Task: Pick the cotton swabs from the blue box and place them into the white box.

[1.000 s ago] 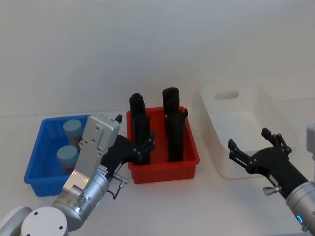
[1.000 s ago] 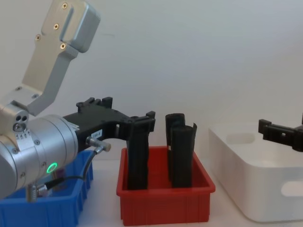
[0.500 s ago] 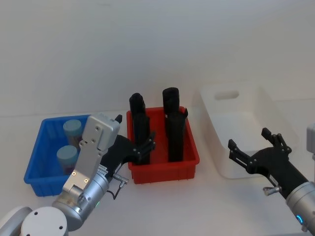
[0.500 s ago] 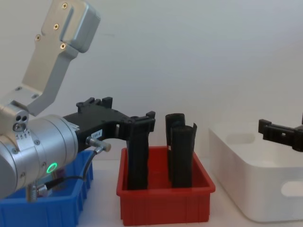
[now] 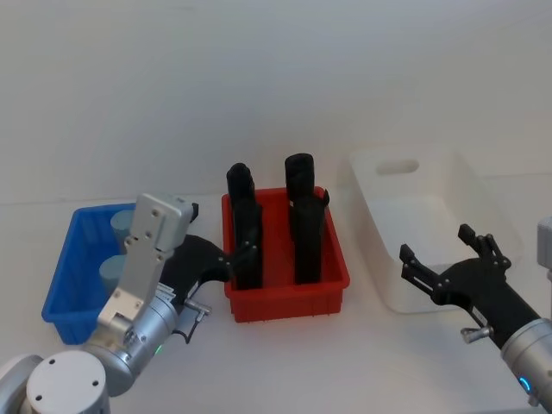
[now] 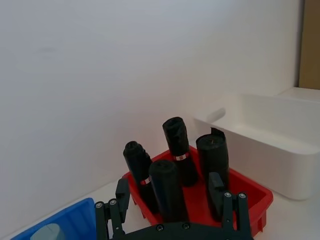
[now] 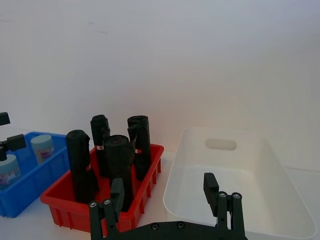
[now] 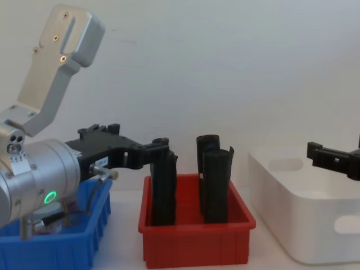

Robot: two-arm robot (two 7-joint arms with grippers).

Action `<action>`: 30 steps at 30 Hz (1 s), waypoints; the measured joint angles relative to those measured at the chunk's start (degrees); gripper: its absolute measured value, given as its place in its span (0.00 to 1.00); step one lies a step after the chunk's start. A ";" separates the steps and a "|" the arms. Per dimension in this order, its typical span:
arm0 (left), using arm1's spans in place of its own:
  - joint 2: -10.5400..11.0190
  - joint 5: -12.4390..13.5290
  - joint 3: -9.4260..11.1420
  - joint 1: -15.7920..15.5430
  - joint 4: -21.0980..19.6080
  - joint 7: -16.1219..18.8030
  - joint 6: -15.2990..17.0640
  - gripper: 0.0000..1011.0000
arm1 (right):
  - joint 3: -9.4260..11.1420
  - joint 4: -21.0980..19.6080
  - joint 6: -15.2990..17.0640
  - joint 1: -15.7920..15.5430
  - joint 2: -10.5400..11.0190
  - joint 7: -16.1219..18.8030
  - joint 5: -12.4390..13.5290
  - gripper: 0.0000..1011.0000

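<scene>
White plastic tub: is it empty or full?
Empty. The large white plastic tub has a bare floor where it can be seen, with nothing lying inside.

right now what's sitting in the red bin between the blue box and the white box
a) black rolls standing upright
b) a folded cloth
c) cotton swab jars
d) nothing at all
A: four black rolls stand upright in the red bin, while the cotton swabs are over in the blue box.

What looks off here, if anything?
Nothing stands out. Two swab jars sit upright in the blue box, rolls upright in the red bin, white box intact. The left gripper and right gripper are open, holding nothing.
</scene>
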 joint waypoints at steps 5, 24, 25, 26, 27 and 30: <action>0.08 -1.47 -0.90 -0.65 1.31 0.32 1.55 0.99 | 0.00 0.00 0.00 0.00 0.00 0.00 0.00 0.99; 0.95 -6.37 -5.41 -4.06 8.94 3.09 8.61 0.99 | 0.00 0.00 0.00 0.00 0.00 0.00 0.00 0.99; 0.99 -6.43 -5.56 -4.17 9.23 3.16 8.83 0.99 | 0.00 0.00 0.00 0.00 0.00 0.00 0.00 0.99; 1.06 -6.51 -5.81 -4.38 9.78 3.23 9.27 0.99 | 0.00 0.00 0.00 0.00 0.00 0.00 0.00 0.99; 1.11 -6.54 -5.98 -4.51 10.14 3.27 9.47 0.99 | 0.00 0.00 0.00 0.00 0.00 0.00 0.00 0.99; 1.23 -6.60 -6.44 -4.89 11.10 3.34 10.30 0.99 | 0.00 0.00 0.00 0.00 0.00 0.00 0.00 0.99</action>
